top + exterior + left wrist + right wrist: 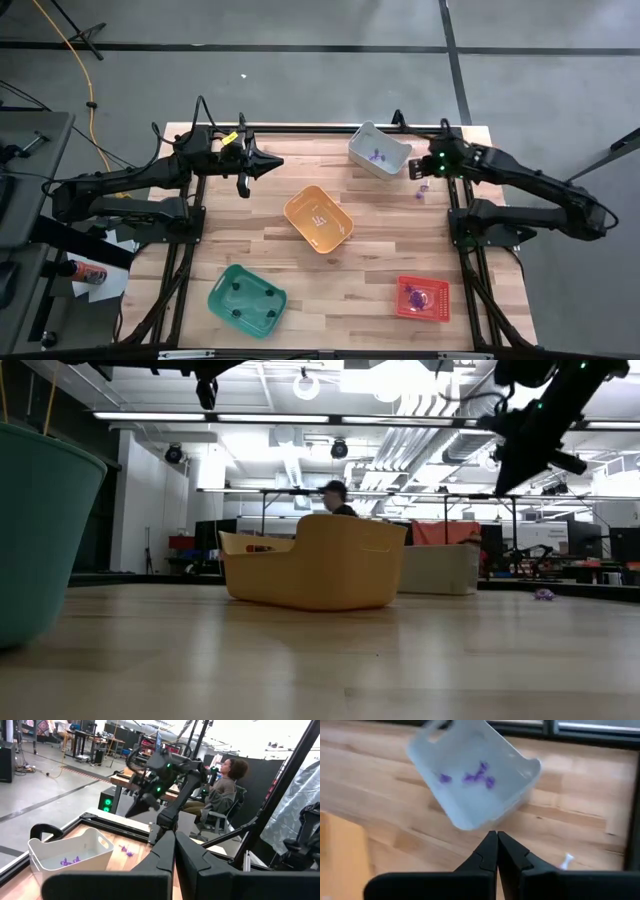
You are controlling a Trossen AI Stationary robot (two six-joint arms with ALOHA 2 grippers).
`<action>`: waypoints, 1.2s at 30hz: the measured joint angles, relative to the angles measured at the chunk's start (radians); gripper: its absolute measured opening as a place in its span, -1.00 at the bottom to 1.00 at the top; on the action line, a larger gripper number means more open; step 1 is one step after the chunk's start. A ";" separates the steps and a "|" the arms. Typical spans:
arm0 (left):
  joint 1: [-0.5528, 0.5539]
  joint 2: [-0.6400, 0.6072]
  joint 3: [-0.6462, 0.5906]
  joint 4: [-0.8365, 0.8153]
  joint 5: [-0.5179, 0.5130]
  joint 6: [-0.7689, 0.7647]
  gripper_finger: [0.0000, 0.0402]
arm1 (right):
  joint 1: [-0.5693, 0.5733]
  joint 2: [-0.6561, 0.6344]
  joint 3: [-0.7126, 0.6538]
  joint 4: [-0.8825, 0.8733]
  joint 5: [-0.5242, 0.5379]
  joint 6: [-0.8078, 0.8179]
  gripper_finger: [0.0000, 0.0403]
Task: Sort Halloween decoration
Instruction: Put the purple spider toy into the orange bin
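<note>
**Right gripper closed above the table beside the grey bin**

In the high view, your right gripper [418,170] sits in the upper right of the frame, just beside the grey bin [380,150]. Its own wrist view shows the two fingers pressed together with nothing visible between the tips. A few purple trinkets [470,776] already lie in that bin. More purple pieces [420,190] rest on the wood just below the gripper in the high view, and a small whitish piece [564,861] shows near the fingertips in the right wrist view.

To do this step well, check whether the pinch caught anything; the frames suggest it closed empty. If so, open the fingers, centre them over one loose trinket, descend until the tips straddle it, and only then close.

The left gripper [262,163] waits in the upper middle of the high view, fingers also closed and empty. The orange bin [318,219], green bin [246,299] and red bin [423,298] lie lower in that frame.
</note>
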 joint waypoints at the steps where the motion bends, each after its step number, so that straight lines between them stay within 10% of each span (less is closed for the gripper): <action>1: 0.000 0.000 0.000 0.000 0.000 0.000 -1.00 | 0.000 -0.011 0.009 0.000 -0.007 0.007 -1.00; 10: 0.000 0.000 0.000 0.000 -0.001 -0.024 -1.00 | 0.000 0.001 -0.120 -0.056 -0.107 0.105 -0.95; 23: 0.000 0.000 0.000 0.000 -0.001 -0.027 -1.00 | -0.011 0.104 -0.354 0.148 -0.159 0.380 -0.10; 36: 0.000 0.000 0.000 0.000 -0.001 -0.030 -1.00 | -0.047 0.320 -0.329 0.184 -0.126 0.402 -0.04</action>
